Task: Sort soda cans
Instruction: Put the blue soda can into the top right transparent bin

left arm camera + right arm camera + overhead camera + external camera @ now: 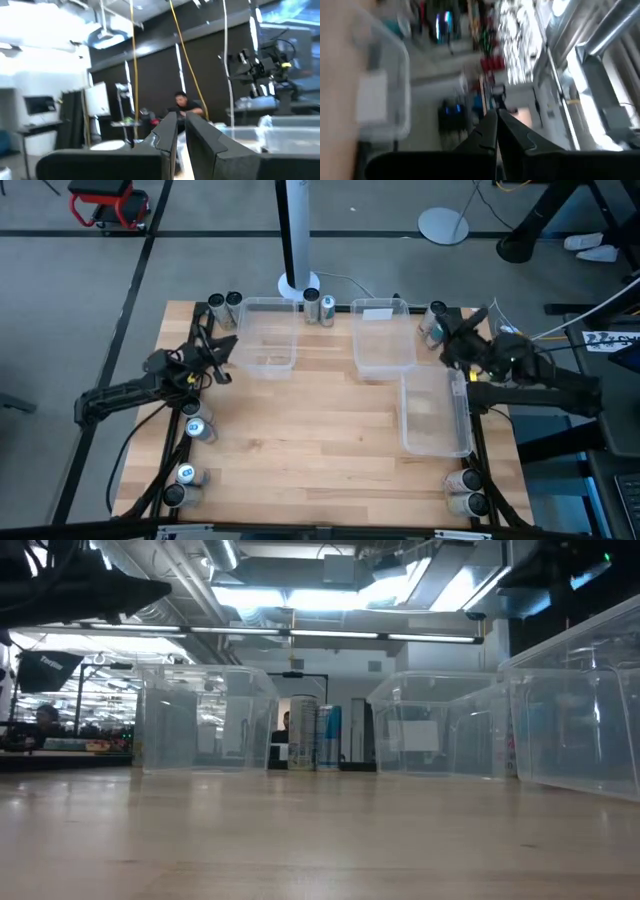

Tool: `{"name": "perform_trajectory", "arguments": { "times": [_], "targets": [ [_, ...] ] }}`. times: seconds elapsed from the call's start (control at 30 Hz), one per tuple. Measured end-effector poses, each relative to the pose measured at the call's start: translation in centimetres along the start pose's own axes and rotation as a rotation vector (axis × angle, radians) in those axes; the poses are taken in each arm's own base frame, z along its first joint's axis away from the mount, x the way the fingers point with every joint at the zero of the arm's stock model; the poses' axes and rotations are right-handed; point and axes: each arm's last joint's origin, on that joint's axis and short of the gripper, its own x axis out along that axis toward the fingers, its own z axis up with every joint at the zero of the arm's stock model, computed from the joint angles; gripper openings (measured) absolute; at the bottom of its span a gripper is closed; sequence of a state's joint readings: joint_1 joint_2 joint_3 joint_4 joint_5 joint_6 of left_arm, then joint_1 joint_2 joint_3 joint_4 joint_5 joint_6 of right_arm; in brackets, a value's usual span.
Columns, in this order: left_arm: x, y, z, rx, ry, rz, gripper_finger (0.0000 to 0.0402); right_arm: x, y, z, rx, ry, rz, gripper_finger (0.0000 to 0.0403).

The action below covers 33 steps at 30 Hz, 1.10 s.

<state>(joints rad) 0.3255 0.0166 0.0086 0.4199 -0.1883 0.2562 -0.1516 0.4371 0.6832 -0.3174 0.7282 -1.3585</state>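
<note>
Soda cans stand upright in small groups along the table's edges: two at the far-left corner [222,307], two at the far middle [319,308] [315,735], two at the far right [434,323], two on the left [197,426], two near-left [181,484], two near-right [467,492]. My left gripper [228,346] [182,120] hovers by the left bin's near-left corner, below the far-left cans, fingers almost together and holding nothing. My right gripper [447,340] [496,114] hovers just right of the far-right cans, rolled sideways, shut and empty.
Three clear plastic bins sit on the wooden table: one far-left [268,335], one far-right [383,335], one along the right side [434,412]. A white post base [298,282] stands beyond the far edge. Bare wood spans the table's middle and near part.
</note>
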Motion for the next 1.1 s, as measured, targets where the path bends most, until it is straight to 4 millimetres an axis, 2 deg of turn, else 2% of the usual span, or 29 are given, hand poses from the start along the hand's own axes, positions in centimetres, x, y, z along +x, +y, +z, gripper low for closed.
{"name": "perform_trajectory", "arguments": {
  "times": [0.3, 0.53, 0.67, 0.9, 1.0, 1.1],
  "targets": [
    [0.0, 0.7, 0.6, 0.068, -0.059, 0.074, 0.0031, 3.2, -5.2, 2.4, -0.224, 0.343, 0.149, 0.0012],
    [0.0, 0.8, 1.0, 0.089, -0.099, 0.091, 0.0031, 5.5, -8.2, 1.4, -0.173, 0.51, 0.291, 0.0012],
    [0.0, 0.8, 1.1, 0.118, -0.107, 0.095, 0.0031, 6.7, -8.4, 0.3, -0.109, 0.545, 0.412, 0.0012],
    [-0.1, 0.9, 1.4, 0.138, -0.135, 0.106, 0.0031, 8.9, -7.2, -2.1, -0.038, 0.679, 0.554, 0.0017],
    [-0.1, 0.9, 1.4, 0.141, -0.137, 0.107, 0.0031, 9.4, -6.5, -3.2, -0.016, 0.735, 0.637, 0.0046],
    [-0.1, 0.9, 1.4, 0.144, -0.136, 0.107, 0.0031, 9.9, -6.2, -3.2, -0.013, 0.775, 0.641, 0.0097]
  ]
}}
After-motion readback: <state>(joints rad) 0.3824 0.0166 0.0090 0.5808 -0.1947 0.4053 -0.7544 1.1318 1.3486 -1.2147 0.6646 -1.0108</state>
